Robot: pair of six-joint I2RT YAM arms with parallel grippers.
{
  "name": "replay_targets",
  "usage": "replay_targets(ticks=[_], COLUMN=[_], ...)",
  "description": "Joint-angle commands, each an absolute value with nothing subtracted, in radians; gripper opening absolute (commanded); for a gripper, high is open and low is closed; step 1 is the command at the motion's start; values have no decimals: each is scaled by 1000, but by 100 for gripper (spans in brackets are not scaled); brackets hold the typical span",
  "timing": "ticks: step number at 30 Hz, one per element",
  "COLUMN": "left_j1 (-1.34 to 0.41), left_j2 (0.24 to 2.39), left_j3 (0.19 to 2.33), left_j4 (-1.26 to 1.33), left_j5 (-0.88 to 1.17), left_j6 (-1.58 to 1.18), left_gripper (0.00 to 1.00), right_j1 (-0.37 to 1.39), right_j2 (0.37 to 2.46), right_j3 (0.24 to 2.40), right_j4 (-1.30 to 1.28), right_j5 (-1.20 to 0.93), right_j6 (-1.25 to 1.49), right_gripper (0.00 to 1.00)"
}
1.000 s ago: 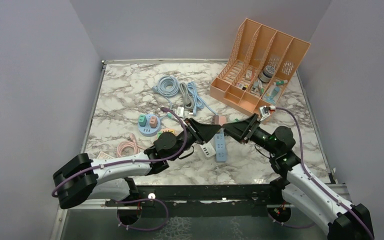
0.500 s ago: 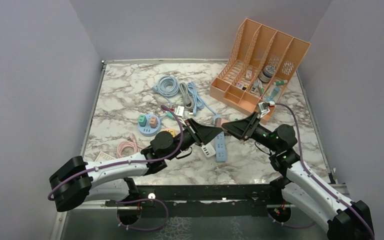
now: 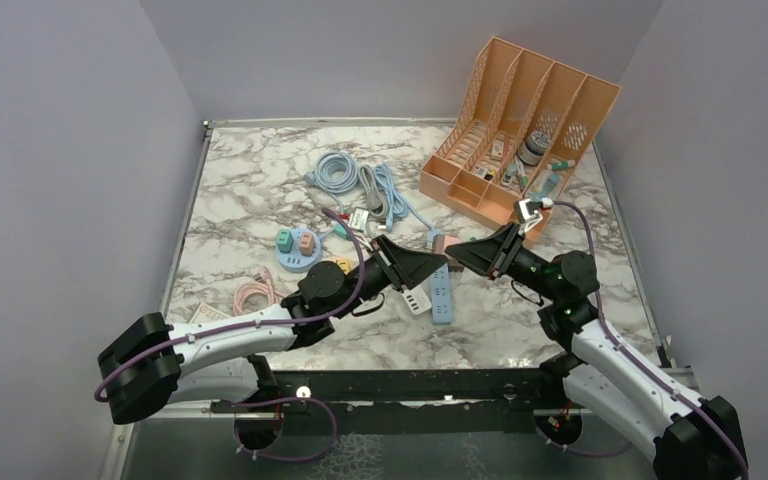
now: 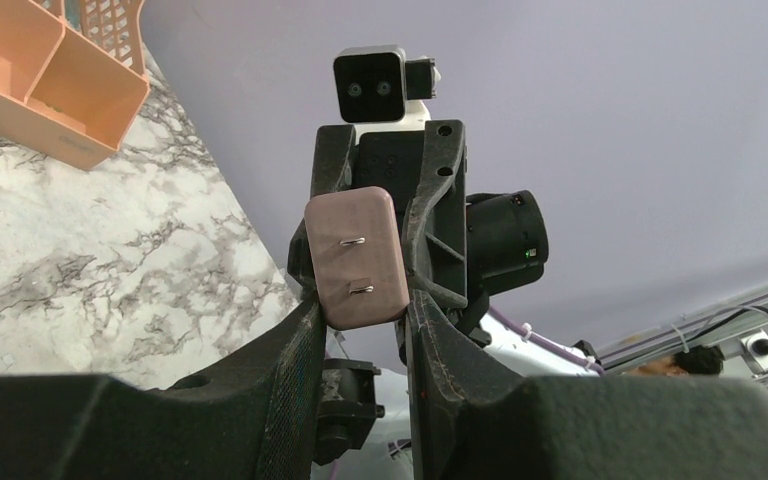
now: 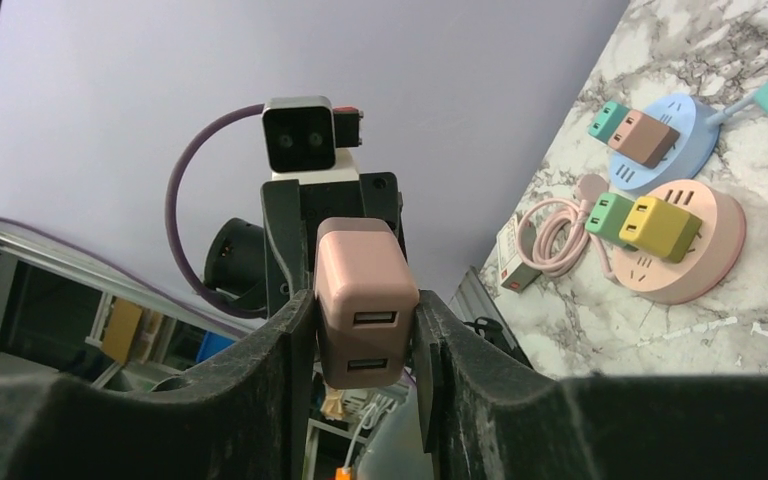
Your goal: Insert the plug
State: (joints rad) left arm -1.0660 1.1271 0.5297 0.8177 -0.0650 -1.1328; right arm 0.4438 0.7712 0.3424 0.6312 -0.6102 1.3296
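A pink two-port USB plug (image 3: 441,242) hangs in the air above the middle of the table, held from both sides. My left gripper (image 4: 360,308) is shut on its lower end, and its two metal prongs face the left wrist camera on the plug (image 4: 356,255). My right gripper (image 5: 362,298) is shut on the plug (image 5: 360,265) from the other side, with the USB ports facing its camera. From above, the left gripper (image 3: 438,258) and right gripper (image 3: 452,250) meet tip to tip. A blue power strip (image 3: 442,292) lies on the table just under them.
A white power strip (image 3: 416,300) lies beside the blue one. Left of it stand a blue round socket (image 3: 298,255) and a pink round socket (image 5: 690,240), both with adapters plugged in. Coiled cables (image 3: 355,180) lie farther back. An orange organiser (image 3: 515,130) stands at the back right.
My right gripper has closed its fingers onto the plug that my left gripper keeps holding. Both arms shifted only slightly.
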Motion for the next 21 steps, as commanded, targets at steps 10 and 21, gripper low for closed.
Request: replay_targets(ticks=[10, 21], left_j1=[-1052, -961], left_j2=[1129, 1009], left_j3=[565, 530], left_j4=[828, 528], left_j5=[-5, -29], left_j6=[-1165, -1058], left_gripper=[26, 76], right_j1=[451, 451], right_j2=[819, 727], right_j3=[365, 451], right_j4=[746, 279], right_j5=[-682, -565], right_j6=[1370, 1106], right_gripper=[3, 1])
